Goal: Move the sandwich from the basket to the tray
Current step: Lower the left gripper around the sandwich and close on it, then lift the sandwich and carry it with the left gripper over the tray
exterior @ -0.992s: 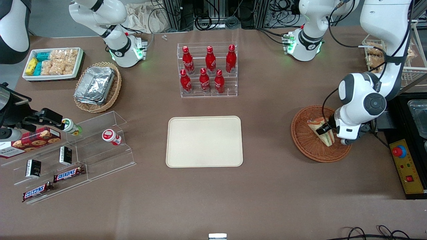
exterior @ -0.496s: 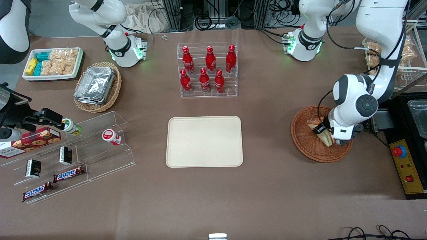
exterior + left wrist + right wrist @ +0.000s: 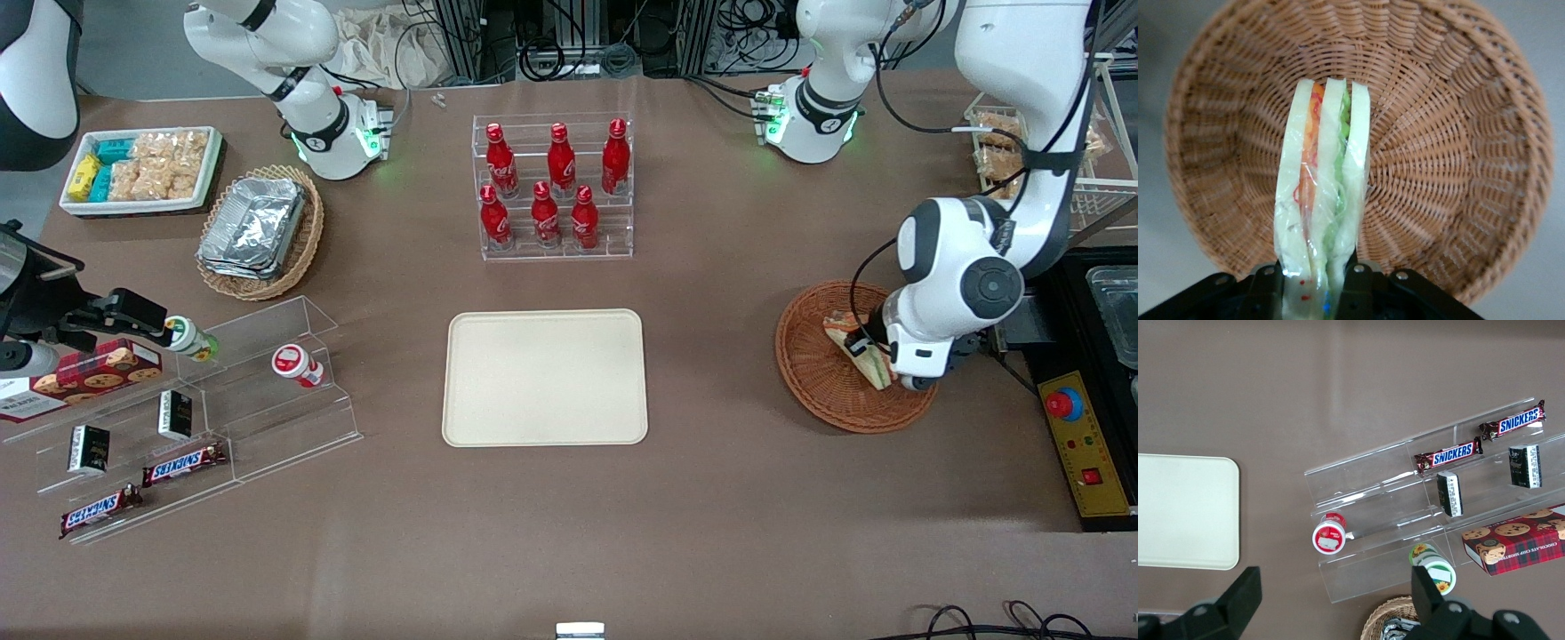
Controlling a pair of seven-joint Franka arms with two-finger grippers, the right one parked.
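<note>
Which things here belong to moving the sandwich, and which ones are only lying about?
Belong to the job:
sandwich, clamped in the gripper above the basket
basket
tray, nothing on it

Just lying about:
red bottles in a clear rack
foil containers
Snickers bars
cookie box
snack bin

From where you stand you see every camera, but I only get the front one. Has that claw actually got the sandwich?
Observer: Yes. In the wrist view the gripper is shut on the sandwich at its lower edge.
Visitor: Which way is the sandwich turned?
Observer: Edge-on to the wrist camera, its orange and green filling layers facing it.
Visitor: Anything else in the basket?
Observer: No, the basket shows only bare weave around it.
</note>
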